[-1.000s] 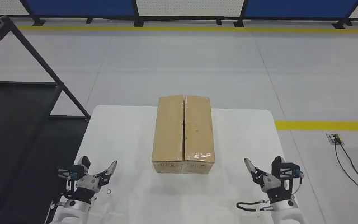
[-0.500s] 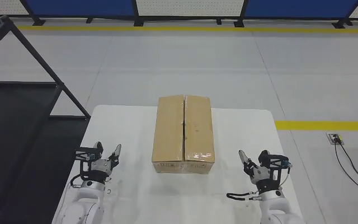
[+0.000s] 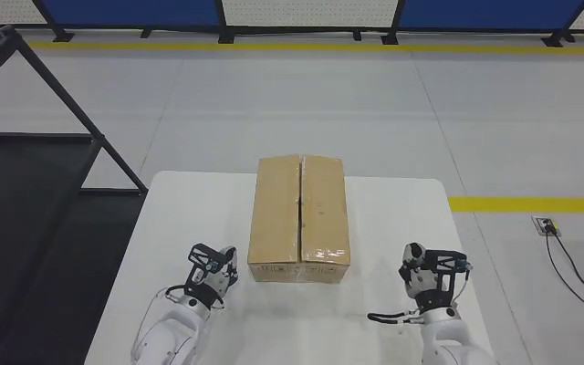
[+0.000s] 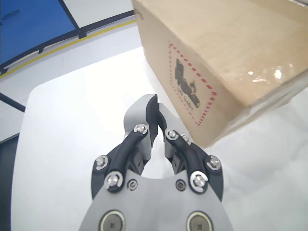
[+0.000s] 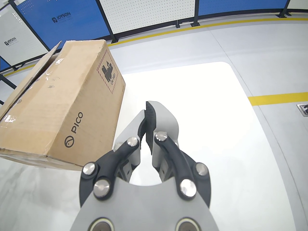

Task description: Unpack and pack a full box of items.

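Jaws on both arms are now pinched shut, and the left gripper [image 4: 156, 102] is held above the counter just beside the box [image 3: 301, 214]; the right gripper [image 5: 147, 105] is parked near its opposite side.

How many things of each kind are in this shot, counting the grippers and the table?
Cardboard box: 1
Grippers: 2, the left gripper and the right gripper, both shut and holding nothing
White table: 1
Total: 4
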### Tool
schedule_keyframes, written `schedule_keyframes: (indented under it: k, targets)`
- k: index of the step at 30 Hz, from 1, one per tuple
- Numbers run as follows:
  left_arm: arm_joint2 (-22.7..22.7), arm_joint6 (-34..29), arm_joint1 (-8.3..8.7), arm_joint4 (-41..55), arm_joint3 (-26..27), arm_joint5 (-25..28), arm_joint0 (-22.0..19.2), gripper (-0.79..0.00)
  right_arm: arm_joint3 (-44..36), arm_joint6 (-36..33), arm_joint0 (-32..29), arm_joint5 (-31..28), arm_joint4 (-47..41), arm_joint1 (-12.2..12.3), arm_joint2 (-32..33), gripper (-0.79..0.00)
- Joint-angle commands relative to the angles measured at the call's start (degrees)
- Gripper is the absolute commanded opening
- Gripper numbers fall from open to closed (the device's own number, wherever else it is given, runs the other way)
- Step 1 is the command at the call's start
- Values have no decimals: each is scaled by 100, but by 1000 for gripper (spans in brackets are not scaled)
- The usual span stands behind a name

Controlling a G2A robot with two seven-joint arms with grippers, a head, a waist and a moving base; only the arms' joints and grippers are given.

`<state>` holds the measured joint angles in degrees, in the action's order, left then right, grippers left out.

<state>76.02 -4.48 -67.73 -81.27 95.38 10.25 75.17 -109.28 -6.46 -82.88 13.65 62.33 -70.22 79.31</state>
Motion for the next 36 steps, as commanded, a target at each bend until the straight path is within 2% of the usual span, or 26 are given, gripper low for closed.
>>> schedule_keyframes:
  k: [1, 2, 3, 16, 22, 29, 31, 33, 34, 35, 36]
  targets:
    - [-71, -16, 0, -79, 53, 126, 24, -785, -11, -41, -11, -2, -6, -4, 37, -545]
    - [-102, -30, 0, -111, 81, 182, 36, -785, -24, -57, -23, -4, -15, -5, 63, -135]
    - [-130, -46, -1, -134, 108, 216, 48, -785, -45, -70, -45, -18, -24, -5, 94, 0]
    - [-703, -182, -54, -460, 393, 566, 17, -785, -675, 290, -993, -689, -461, 46, 1079, 0]
    - [-1161, -268, -115, -646, 400, 758, -169, -785, -855, 391, -1438, -1026, -581, 65, 1508, 0]
    - [-1630, -505, -201, -609, 376, 1068, -471, -785, -942, 382, -1635, -1117, -510, 63, 1701, 0]
    - [-1632, -453, -202, -660, 402, 1072, -488, -785, -952, 345, -1626, -1163, -537, 62, 1720, 0]
    - [-1381, -295, -178, -568, 497, 886, -395, -785, -945, 266, -1567, -1247, -569, 63, 1721, 0]
    - [-1173, -227, -157, -415, 552, 797, -303, -705, -945, 222, -1524, -1290, -568, 64, 1708, 0]
    - [-907, -191, -131, -206, 614, 725, -202, -539, -949, 177, -1479, -1340, -569, 65, 1686, 0]
    - [-594, -163, -102, 54, 689, 655, -91, -240, -958, 127, -1435, -1404, -565, 67, 1658, 0]
